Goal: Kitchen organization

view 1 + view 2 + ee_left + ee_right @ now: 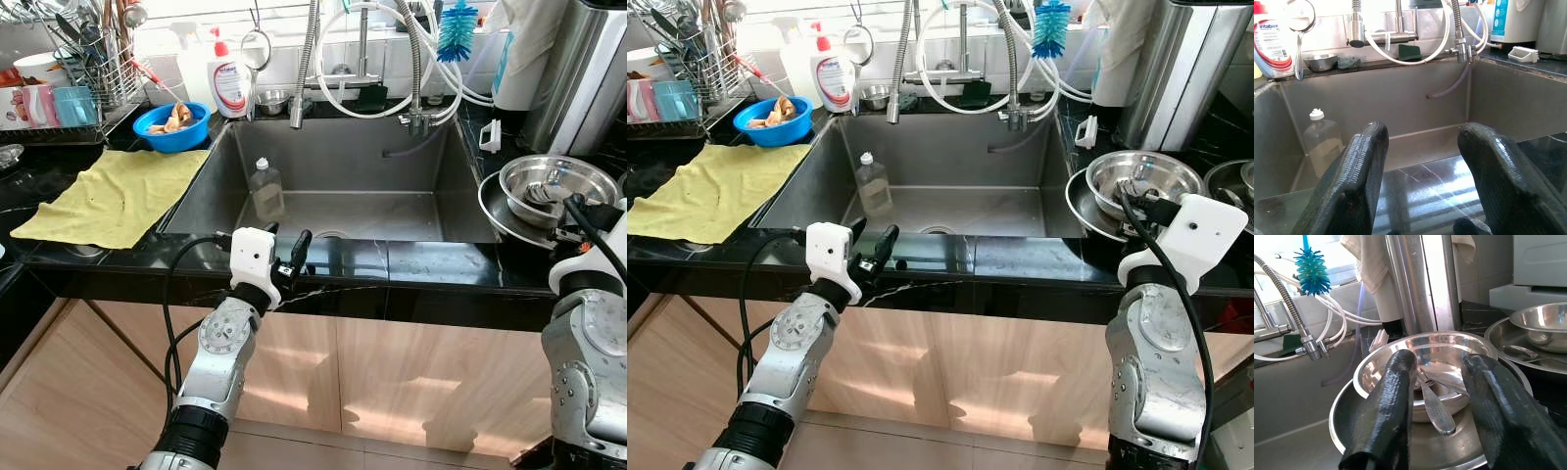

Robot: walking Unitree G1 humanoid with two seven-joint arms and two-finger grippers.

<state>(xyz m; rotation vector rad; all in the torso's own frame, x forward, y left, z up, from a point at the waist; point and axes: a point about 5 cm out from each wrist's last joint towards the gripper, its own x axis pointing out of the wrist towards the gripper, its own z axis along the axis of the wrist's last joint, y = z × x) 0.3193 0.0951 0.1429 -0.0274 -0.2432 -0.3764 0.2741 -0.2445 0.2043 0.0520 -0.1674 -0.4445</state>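
Note:
A steel sink [421, 157] is set in the black counter in front of me. A clear plastic bottle [265, 189] with a white cap stands upright at its left wall, also in the left wrist view [1322, 142]. My left gripper [287, 250] is open and empty, low over the sink's front rim. On the counter right of the sink, a steel bowl [558, 181] holding forks [1435, 404] rests on a wide steel plate [1352, 426]. My right gripper [1442, 360] is open just in front of that bowl, with nothing between its fingers.
A yellow cloth [118, 196] lies left of the sink, with a blue bowl [172, 125], a soap bottle [228, 83] and a dish rack [78, 78] behind it. A pull-down faucet [306, 69] and hoses hang over the sink. A tall steel vessel [578, 69] stands at the back right.

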